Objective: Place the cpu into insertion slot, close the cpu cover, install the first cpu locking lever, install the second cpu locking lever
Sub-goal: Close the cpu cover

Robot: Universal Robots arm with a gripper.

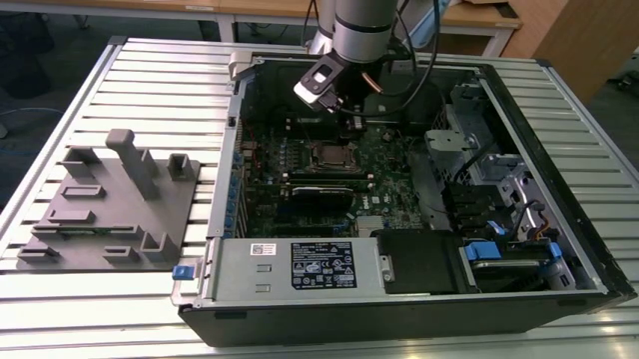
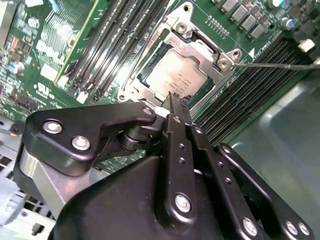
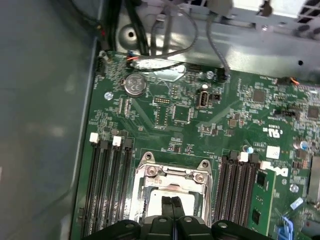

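Here the gripper (image 2: 174, 101) hangs just above the slot (image 1: 331, 155), its fingers pressed together with nothing between them. The cpu (image 2: 176, 75) lies in the slot, and the cover (image 2: 202, 52) is down around it, its window showing the silvery top. In the second wrist view a thin lever (image 2: 280, 64) sticks out from the cover's corner across the memory slots (image 2: 240, 100). The case (image 1: 399, 310) lies open on a slatted table (image 1: 150, 67), with a grey fixture (image 1: 110, 202) at the exterior view's left.

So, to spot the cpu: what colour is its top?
Silvery grey; the cpu shows best in the second wrist view.
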